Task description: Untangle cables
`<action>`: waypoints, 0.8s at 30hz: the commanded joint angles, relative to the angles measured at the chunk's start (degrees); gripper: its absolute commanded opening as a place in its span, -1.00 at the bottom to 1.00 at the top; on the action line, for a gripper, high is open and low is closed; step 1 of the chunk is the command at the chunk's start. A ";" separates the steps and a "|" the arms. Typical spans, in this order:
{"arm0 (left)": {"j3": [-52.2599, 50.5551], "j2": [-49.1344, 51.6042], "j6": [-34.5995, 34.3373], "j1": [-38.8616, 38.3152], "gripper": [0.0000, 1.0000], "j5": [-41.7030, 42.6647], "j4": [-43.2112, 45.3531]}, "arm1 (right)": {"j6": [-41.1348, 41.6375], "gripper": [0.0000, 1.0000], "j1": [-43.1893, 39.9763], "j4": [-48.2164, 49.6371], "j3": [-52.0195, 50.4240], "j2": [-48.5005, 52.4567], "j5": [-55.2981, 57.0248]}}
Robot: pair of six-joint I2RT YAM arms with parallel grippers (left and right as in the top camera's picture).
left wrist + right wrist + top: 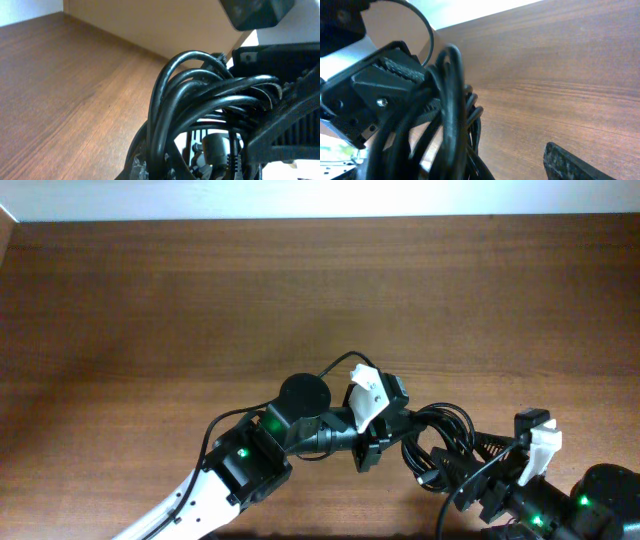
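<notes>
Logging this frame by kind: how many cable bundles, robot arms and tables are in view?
cable bundle: 1 (its strands are too tangled to count separately)
robot arms: 2
wooden table: 1
Total: 4

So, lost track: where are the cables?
In the overhead view the cables sit near the bottom edge, right of centre, clamped in the left gripper.

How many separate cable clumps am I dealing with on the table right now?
1: a cable bundle near the front, between the left gripper and right gripper. Some strands may be hidden beneath them.
</notes>
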 commanded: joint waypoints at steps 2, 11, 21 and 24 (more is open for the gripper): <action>0.20 0.04 -0.31 -0.90 -1.00 1.55 2.51 | -0.57 -0.07 -0.20 0.17 0.17 0.24 -0.50; 0.20 0.07 -0.31 -0.90 -0.44 -1.66 2.97 | -0.57 -0.93 -0.22 2.62 0.17 0.24 0.39; 0.20 -13.05 -0.11 12.20 0.98 2.19 -13.22 | -0.57 -0.92 -0.22 9.97 0.20 0.24 0.02; 0.20 -15.10 7.65 16.39 0.85 16.50 -15.19 | -0.57 -0.92 -0.20 16.46 0.20 0.24 -10.95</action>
